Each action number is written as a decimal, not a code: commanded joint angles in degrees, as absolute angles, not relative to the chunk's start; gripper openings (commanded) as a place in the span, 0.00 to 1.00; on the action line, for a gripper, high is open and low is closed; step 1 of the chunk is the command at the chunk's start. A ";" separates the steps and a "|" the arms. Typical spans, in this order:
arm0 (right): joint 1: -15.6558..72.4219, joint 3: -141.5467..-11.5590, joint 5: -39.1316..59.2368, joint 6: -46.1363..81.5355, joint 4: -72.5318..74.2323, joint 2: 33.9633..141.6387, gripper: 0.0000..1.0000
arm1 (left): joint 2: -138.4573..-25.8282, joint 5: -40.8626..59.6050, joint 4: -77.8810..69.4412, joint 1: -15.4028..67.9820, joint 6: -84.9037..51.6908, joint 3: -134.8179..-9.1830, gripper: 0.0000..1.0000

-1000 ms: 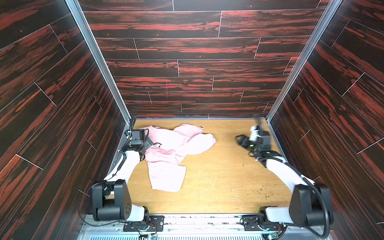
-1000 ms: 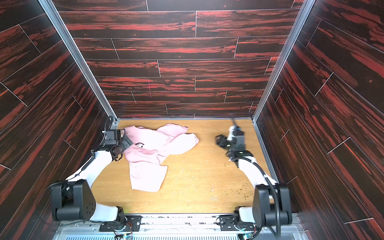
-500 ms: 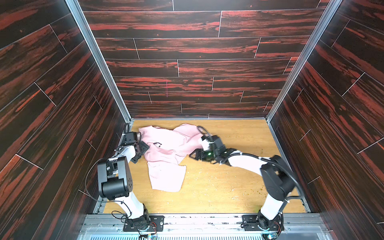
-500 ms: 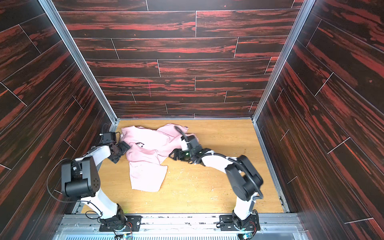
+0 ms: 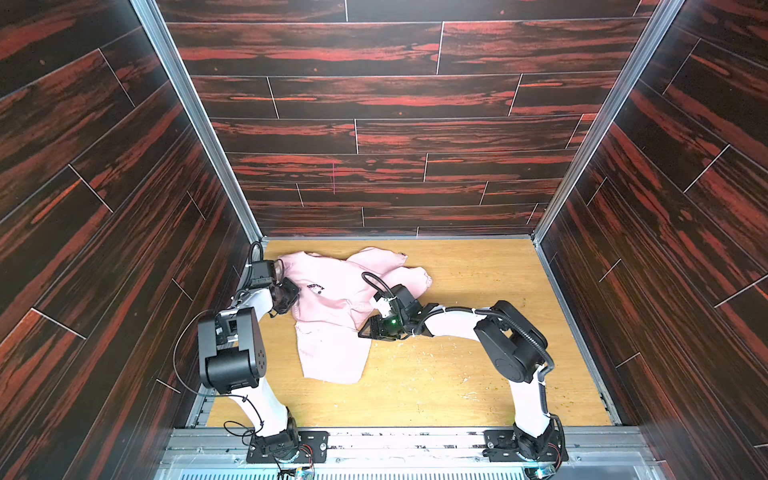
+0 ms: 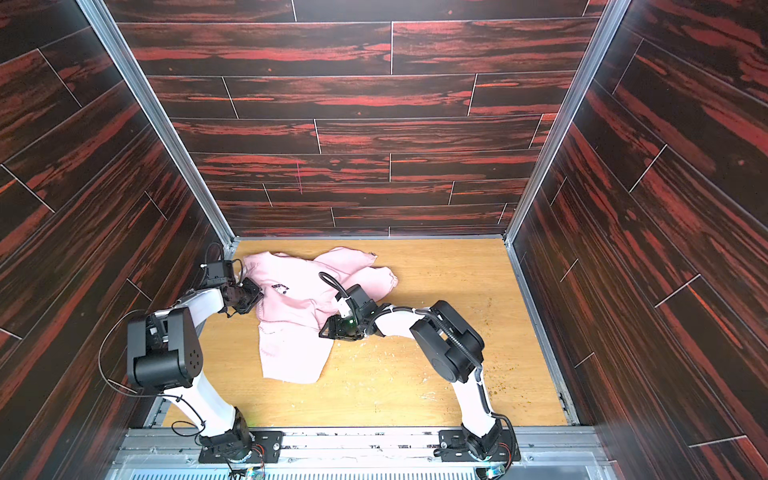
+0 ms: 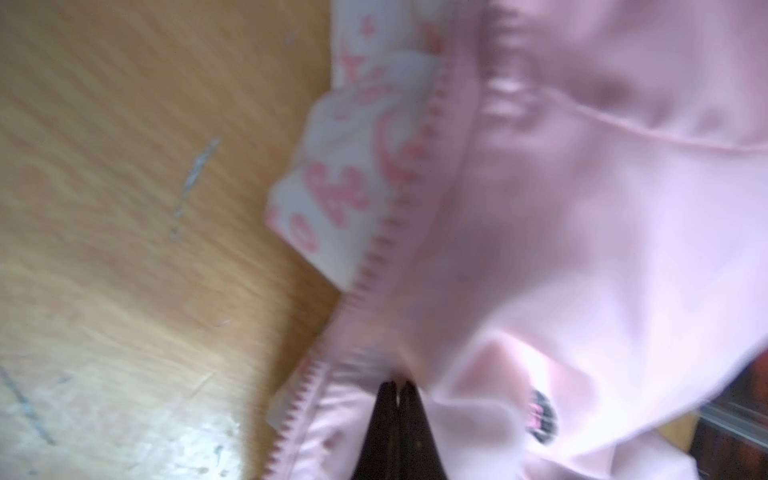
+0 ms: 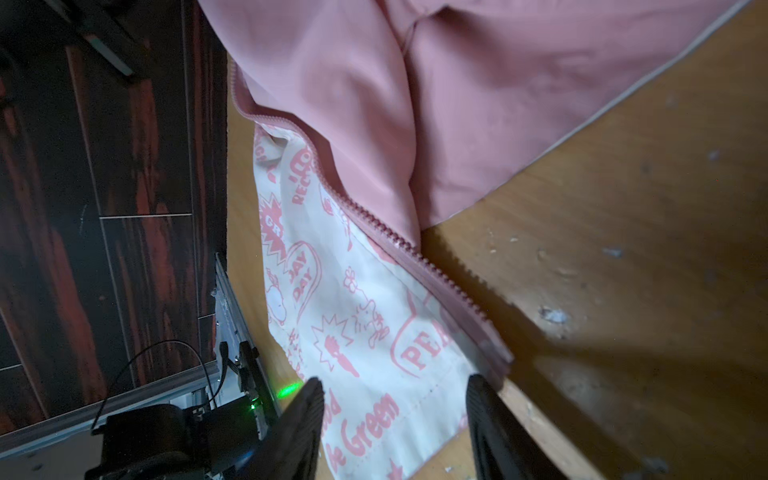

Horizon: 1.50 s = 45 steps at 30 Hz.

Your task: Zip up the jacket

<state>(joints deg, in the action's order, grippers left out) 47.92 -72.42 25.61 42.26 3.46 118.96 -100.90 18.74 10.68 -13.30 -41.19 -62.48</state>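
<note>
The light pink jacket (image 5: 332, 291) (image 6: 299, 299) lies crumpled on the back left of the wooden table, dark chest logo (image 5: 316, 287) up, a paler flap (image 5: 332, 353) spread toward the front. My left gripper (image 5: 286, 297) (image 7: 398, 388) is at the jacket's left edge, shut on pink fabric (image 7: 582, 249) beside a row of zipper teeth (image 7: 399, 216). My right gripper (image 5: 370, 328) (image 8: 395, 399) has reached across to the jacket's middle. It is open, its fingers (image 8: 307, 415) straddling the printed lining (image 8: 353, 291) beside the zipper edge (image 8: 415, 253).
Dark red wood-panel walls close in the table (image 5: 457, 374) on three sides, with metal rails at the corners. The left arm's elbow housing (image 5: 230, 353) stands tall at the front left. The right arm's elbow (image 5: 511, 349) hangs over the table's right half.
The right arm swung from the table's right side across to the jacket's middle, its jaws narrowing. The left gripper closed on the jacket's left edge.
</note>
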 commanded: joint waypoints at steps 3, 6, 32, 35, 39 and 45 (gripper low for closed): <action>48.57 -73.85 27.29 43.03 3.13 121.87 0.29 | -96.38 23.19 11.06 -12.05 -41.81 -64.60 0.00; 48.52 -73.42 26.47 42.39 2.73 120.00 0.05 | -95.60 23.99 12.84 -10.07 -41.24 -67.57 0.00; 47.81 -61.28 14.87 37.35 -3.19 97.09 0.69 | -99.26 22.41 -11.88 -16.79 -43.08 -52.29 0.79; 47.81 -61.19 14.68 37.34 -3.54 96.86 0.69 | -102.35 23.88 -19.28 -16.83 -43.90 -49.89 0.79; 47.73 -61.27 14.43 37.44 -3.69 96.89 0.70 | -105.78 26.33 -25.09 -16.84 -45.36 -48.85 0.73; 47.70 -61.05 15.79 38.97 -1.30 99.38 0.68 | -100.79 27.71 -22.76 -16.33 -45.79 -50.42 0.11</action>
